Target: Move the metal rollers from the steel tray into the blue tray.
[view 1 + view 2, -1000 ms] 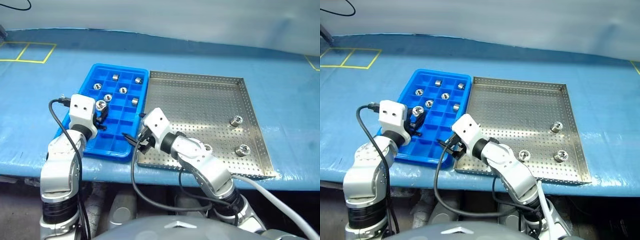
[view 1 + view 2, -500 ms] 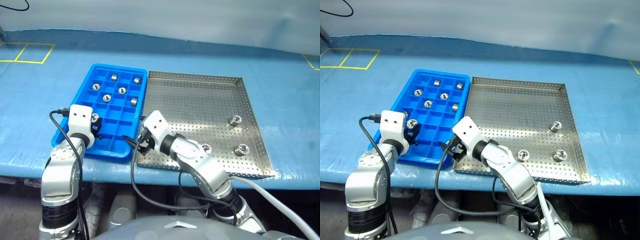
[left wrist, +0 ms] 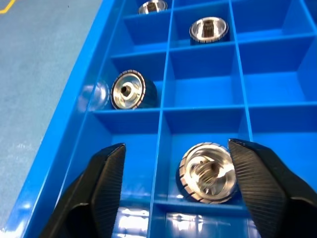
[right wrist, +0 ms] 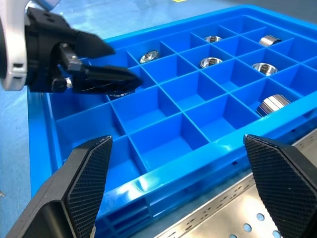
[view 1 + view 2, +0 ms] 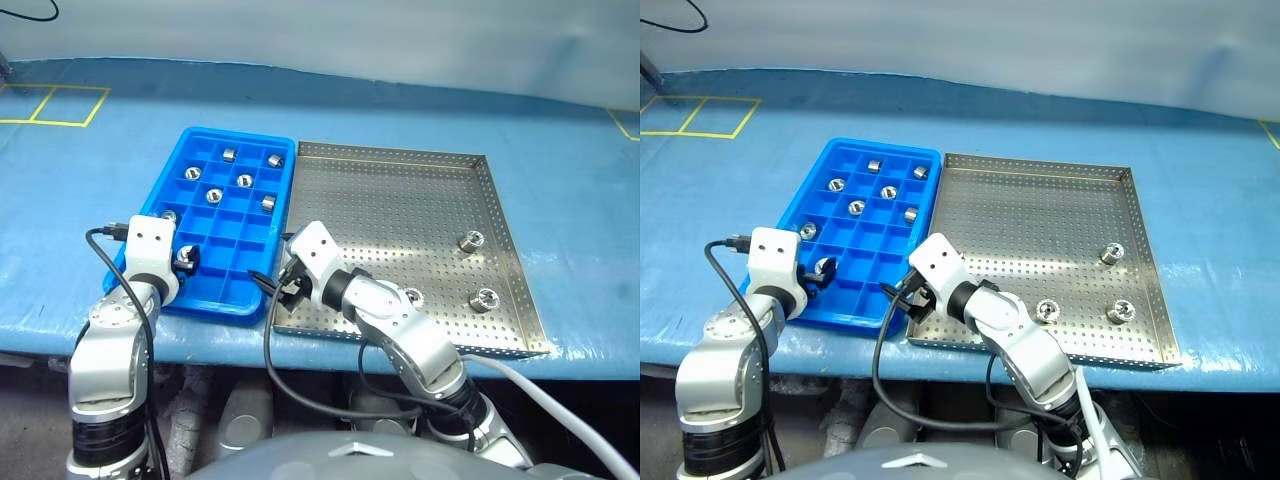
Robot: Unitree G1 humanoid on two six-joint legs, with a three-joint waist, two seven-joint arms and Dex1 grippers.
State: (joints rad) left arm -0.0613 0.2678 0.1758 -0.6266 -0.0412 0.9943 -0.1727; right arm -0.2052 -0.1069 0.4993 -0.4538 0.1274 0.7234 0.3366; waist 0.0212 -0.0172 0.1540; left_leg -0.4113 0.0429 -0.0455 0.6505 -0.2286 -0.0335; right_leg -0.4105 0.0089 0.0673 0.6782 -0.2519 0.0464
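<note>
— Since a second ago, left gripper (image 3: 173, 188) has dropped lower and let go; its fingers spread around a roller (image 3: 208, 172) resting in the blue tray (image 5: 150, 290).
— And the right gripper (image 4: 178, 193)?
— Spread wide, empty. Three metal rollers (image 5: 471, 240) lie on the steel tray (image 5: 400, 160).

A blue sheet (image 5: 560, 190) covers the surface, wrinkled in places. Yellow tape lines (image 5: 50, 104) form boxes on it at the far left, with another yellow line (image 5: 626, 124) at the far right edge. Behind it rises a pale backdrop (image 5: 350, 35).
</note>
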